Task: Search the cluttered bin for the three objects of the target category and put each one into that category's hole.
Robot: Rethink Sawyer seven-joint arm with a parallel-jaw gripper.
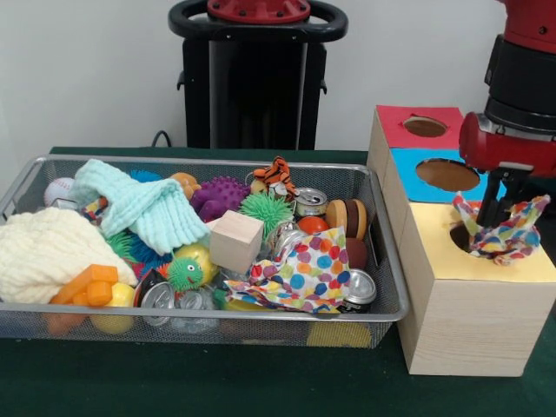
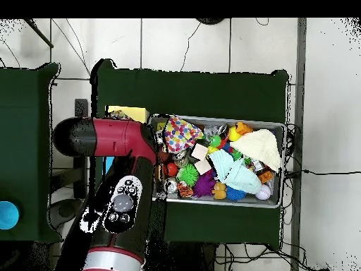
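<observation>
Polka-dot cloth [image 1: 508,233] being fed into the yellow-top hole [image 1: 460,236] of the wooden box [image 1: 473,321].

Gripper [image 1: 493,215] is clenched on the cloth, which is bunched just below and around the jaws, half in the hole w/ corners sticking up. Release is best delayed until the cloth is pushed lower, approx. centred, so no corner is left snagged on the rim. A 2nd dotted cloth [image 1: 304,276] is seen in the wire bin [image 1: 387,314], well off to the side of the jaws; a 3rd can't be told.

Red and black arm [image 1: 521,95] comes down at frame right, wrist vertical. End effector [image 1: 493,217] points straight down. Its fingers are visible.
</observation>
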